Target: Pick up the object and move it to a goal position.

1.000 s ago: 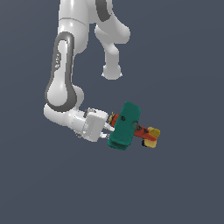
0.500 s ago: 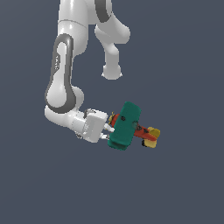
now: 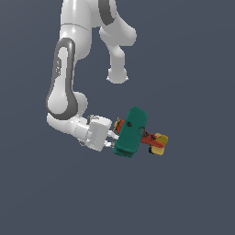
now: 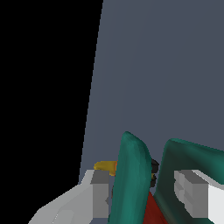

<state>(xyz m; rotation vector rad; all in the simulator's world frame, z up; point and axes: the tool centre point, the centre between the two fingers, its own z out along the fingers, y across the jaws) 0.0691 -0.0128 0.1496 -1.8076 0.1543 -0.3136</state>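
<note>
The object is a toy biplane (image 3: 133, 132) with teal-green wings, a red body and a yellow tail, resting on the plain grey surface in the exterior view. My gripper (image 3: 113, 136) is open at the object on the exterior view's left, fingers around one wing. In the wrist view the teal wings (image 4: 131, 175) fill the space between my two grey fingers (image 4: 99, 192), with the red body and a bit of yellow propeller (image 4: 106, 166) showing. The gripper (image 4: 146, 194) straddles one wing.
The white arm (image 3: 64, 87) bends down from the top of the exterior view. A flat grey surface (image 3: 183, 69) lies all around. A black area (image 4: 43, 87) covers one side of the wrist view.
</note>
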